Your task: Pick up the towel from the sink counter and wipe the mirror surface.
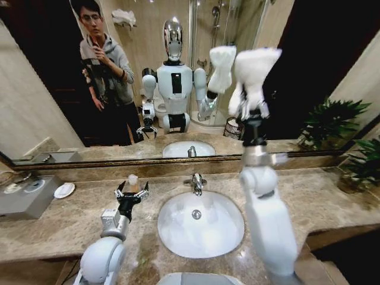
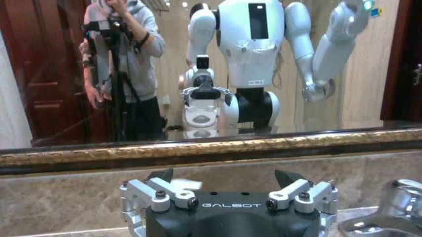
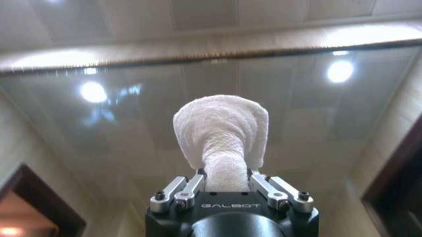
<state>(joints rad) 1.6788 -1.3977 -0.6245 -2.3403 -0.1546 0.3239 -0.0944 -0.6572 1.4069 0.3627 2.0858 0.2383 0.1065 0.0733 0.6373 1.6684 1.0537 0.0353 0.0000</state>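
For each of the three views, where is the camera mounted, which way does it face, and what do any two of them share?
Head view: on the robot's head, looking forward and down at the sink counter and mirror surface; both arms show, the right claw raising the towel.
Left wrist view: low over the counter, facing the mirror; the open left claw shows.
Right wrist view: angled up at the mirror's top; its claw grips the towel.
Shared: the towel in the head and right wrist views; the mirror in all three.

Beige tiled walls (image 1: 18,101) close in the room, a dark wooden door (image 2: 46,74) on the left. Green potted plants (image 1: 362,166) sit far right. Round ceiling lights (image 3: 339,70) glow overhead, and a glass shower cabin (image 1: 208,53) stands behind
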